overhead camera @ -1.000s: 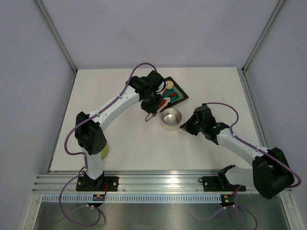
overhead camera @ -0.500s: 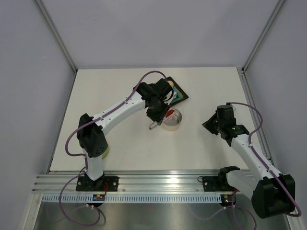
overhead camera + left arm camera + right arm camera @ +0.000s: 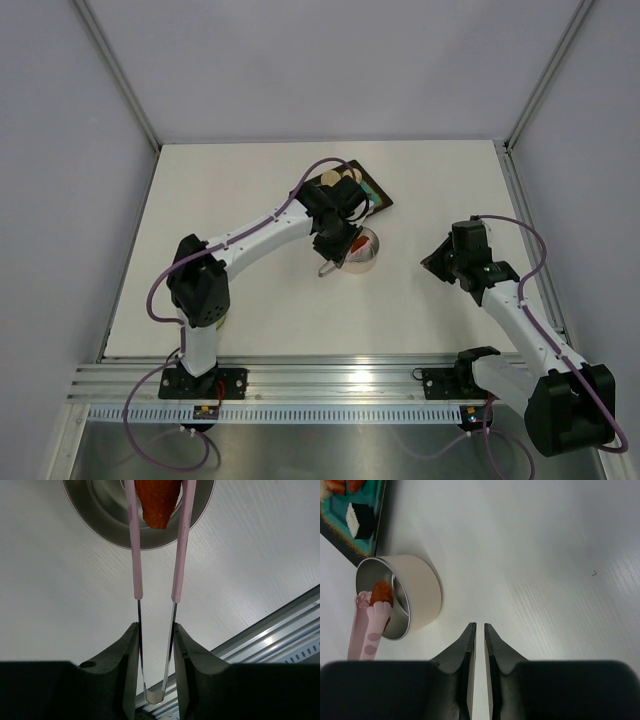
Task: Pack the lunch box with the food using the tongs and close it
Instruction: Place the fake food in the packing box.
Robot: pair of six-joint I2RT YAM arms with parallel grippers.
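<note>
White table (image 3: pixel 250 300), grey walls (image 3: pixel 330 70), left jaws pinching tongs (image 3: pixel 180 555), right jaws slightly parted.

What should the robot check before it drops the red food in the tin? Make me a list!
1. Left end effector gripping the tongs: ok, shut on their metal end.
2. Tongs pinching the red piece: ok, it sits between both pink arms.
3. Red piece over the lunch box: ok, both wrist views show it inside the rim.
4. Right end effector out of the way: ok, apart from the lunch box, fingers slightly parted and empty.
5. More food waiting on the tray: ok, a white-and-black block lies there.
</note>
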